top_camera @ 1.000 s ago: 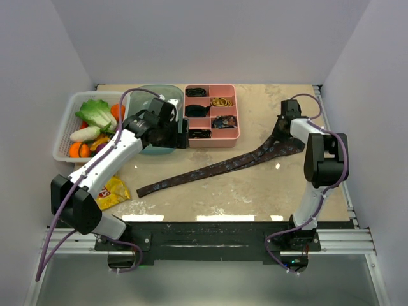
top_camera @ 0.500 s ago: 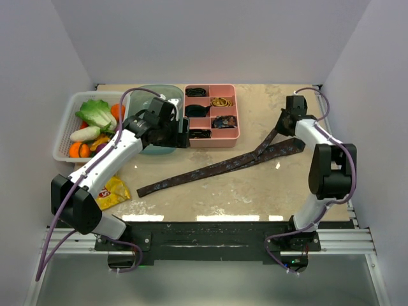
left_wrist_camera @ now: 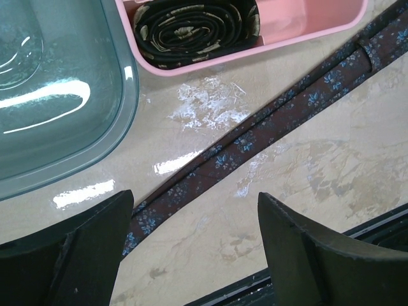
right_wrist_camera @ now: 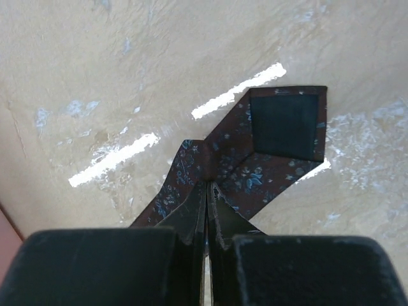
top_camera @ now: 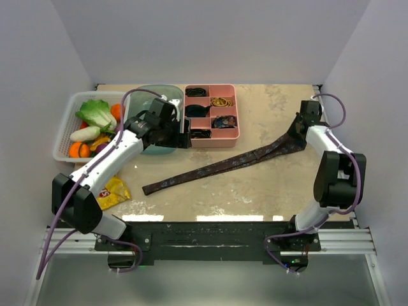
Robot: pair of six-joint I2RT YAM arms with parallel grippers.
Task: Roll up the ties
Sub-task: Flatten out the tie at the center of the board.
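A brown-maroon patterned tie [top_camera: 223,165] lies stretched diagonally across the table, narrow end at lower left, wide end at right. My right gripper [top_camera: 299,127] is shut on the tie's wide end [right_wrist_camera: 255,159], pinching a fold of it; the end's dark lining faces up. My left gripper [top_camera: 185,138] is open and empty, hovering near the tie's left part beside the pink tray. Rolled black ties [left_wrist_camera: 191,25] sit in the pink tray's compartments.
A pink compartment tray [top_camera: 232,137] stands at back centre. A teal bin [top_camera: 153,95] is next to it, partly under my left arm. A white basket [top_camera: 64,131] with vegetables is at far left. A yellow packet [top_camera: 113,191] lies at front left.
My right gripper has moved right and a little nearer with the tie's wide end, pulling the tie straighter and its narrow end rightward. The left arm has not moved.
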